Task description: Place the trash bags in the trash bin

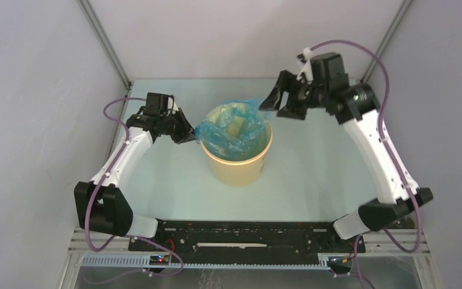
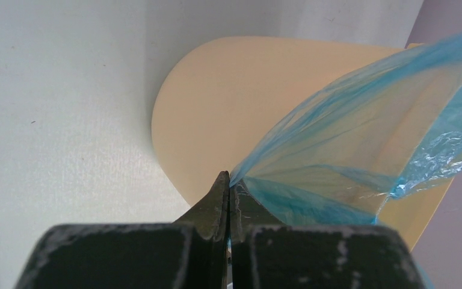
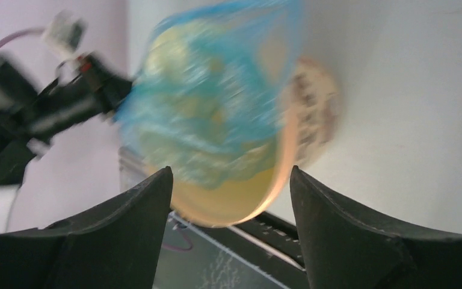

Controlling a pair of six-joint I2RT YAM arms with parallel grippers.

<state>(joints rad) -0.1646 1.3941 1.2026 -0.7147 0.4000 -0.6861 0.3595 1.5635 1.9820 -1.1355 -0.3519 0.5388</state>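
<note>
Count on the bench (image 1: 313, 171): 2 grippers, 1 trash bag, 1 trash bin

Left: the left gripper (image 1: 187, 133) sits just beside the bin's left rim. Its jaws are pressed fully together, pinching one edge of the trash bag (image 1: 233, 127). The left wrist view shows the film fanning out taut from the closed fingertips across the bin's side.

Centre: the single trash bin (image 1: 237, 170) stands upright mid-bench. Most of the bag is inside it, wrinkled against the inner wall. One part is pulled over the left rim to the left gripper, and another part bunches above the far rim.

Right: the right gripper (image 1: 281, 103) hovers off the bench near the bin's far-right rim. Its jaws are spread wide with nothing between them. The right wrist view is motion-blurred; I cannot tell whether a fingertip touches the bag
</note>
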